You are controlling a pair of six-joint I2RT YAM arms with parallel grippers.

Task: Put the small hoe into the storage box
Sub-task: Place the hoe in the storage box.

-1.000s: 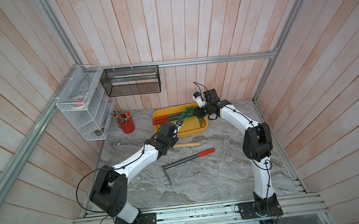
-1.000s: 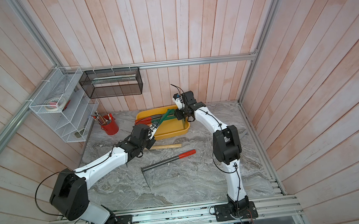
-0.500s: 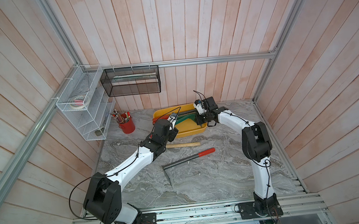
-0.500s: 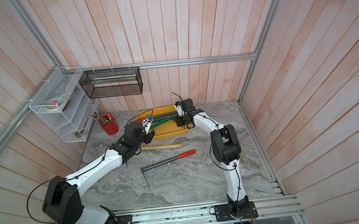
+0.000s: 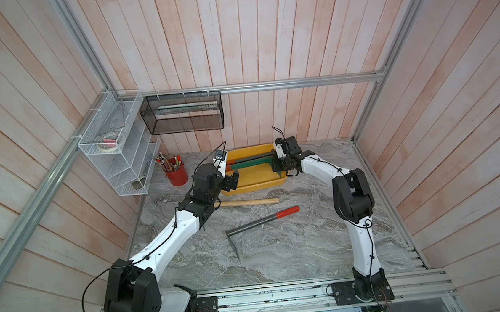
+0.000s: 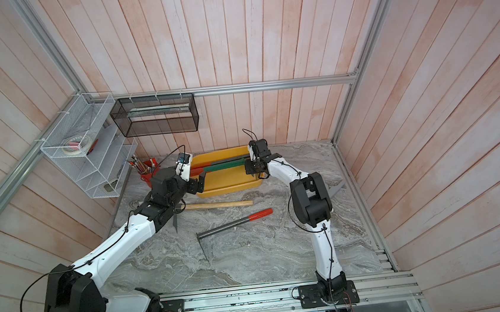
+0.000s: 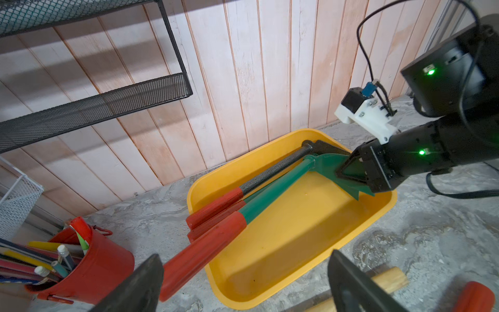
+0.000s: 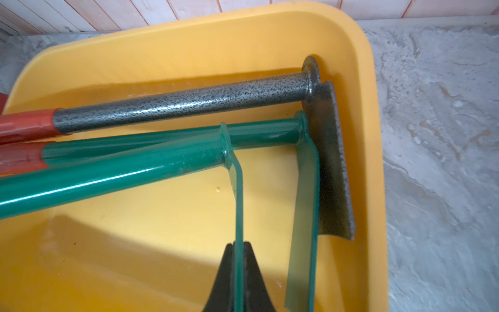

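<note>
In a top view I see the small hoe point(image 5: 249, 164) lying across the storage box point(image 5: 254, 187), its red grip past the rim. Left wrist: my left gripper point(image 7: 243, 281) is spread wide, with nothing between its fingers. Right wrist: my right gripper point(image 8: 239, 252) pinches the hoe's green blade inside the box.

From my station I count three hoes in the one yellow storage box point(image 5: 257, 187): a green hoe point(image 8: 108, 173), a second green hoe point(image 8: 264, 131) and a speckled grey hoe point(image 8: 175, 105), all red-gripped. On the table point(image 5: 297, 251) I make out one more grey hoe point(image 5: 260, 222) and one wooden-handled tool point(image 5: 246, 202). Beyond that: one red bucket point(image 5: 178, 177), one black mesh basket point(image 5: 183, 113), one white wire rack point(image 5: 118, 152), and two arms, the left arm point(image 5: 172, 237) and the right arm point(image 5: 361, 245)
</note>
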